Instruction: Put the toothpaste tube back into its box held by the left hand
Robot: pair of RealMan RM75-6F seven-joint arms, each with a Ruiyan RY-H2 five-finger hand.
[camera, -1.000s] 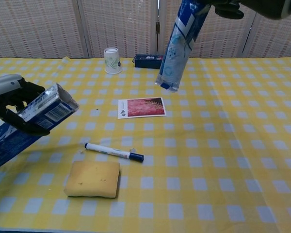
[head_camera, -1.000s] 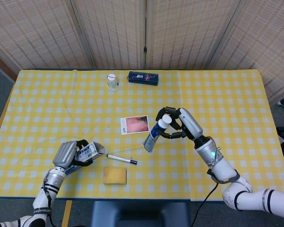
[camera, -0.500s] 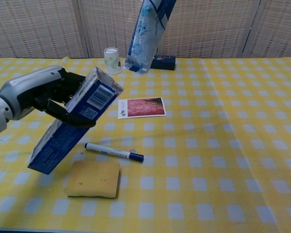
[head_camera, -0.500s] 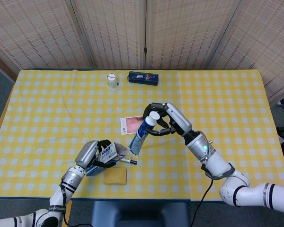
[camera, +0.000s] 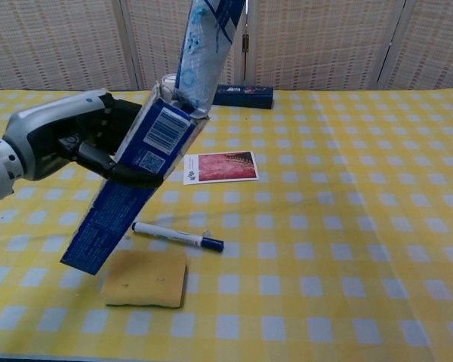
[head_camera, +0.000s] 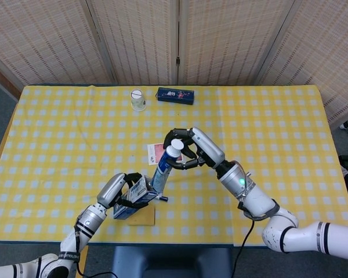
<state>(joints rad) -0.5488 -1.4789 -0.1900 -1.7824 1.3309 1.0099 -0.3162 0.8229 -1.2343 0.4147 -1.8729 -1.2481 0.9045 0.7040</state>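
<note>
Head view: left hand (head_camera: 117, 191) grips the blue box (head_camera: 131, 198) near the front edge of the table (head_camera: 278, 127), left of centre, open end up toward the middle. Right hand (head_camera: 192, 149) holds the toothpaste tube (head_camera: 162, 168) by its white-capped end, tube slanting down-left, lower end meeting the box's open mouth. Box hides most of the marker (head_camera: 160, 198) and overlaps the yellow sponge (head_camera: 142, 215) at the front edge. Photo card (head_camera: 153, 152) lies partly hidden behind tube and right hand, mid-table. White cup (head_camera: 138, 99) and a dark blue box (head_camera: 175, 95) sit near the back edge, close to each other.

Chest view: right hand is out of frame here; only the tube (camera: 206, 49) shows, coming down from the top edge. Its crimped end sits at the rim of the box (camera: 132, 185), just inside or touching, cannot tell how deep. Left hand (camera: 79, 143) is wrapped round the box's upper part, box tilted and lifted off the table, barcode facing the camera. Marker (camera: 178, 236), sponge (camera: 144, 278) and card (camera: 220, 167) all show in full here, separate from each other. Cup mostly hidden behind tube.
</note>
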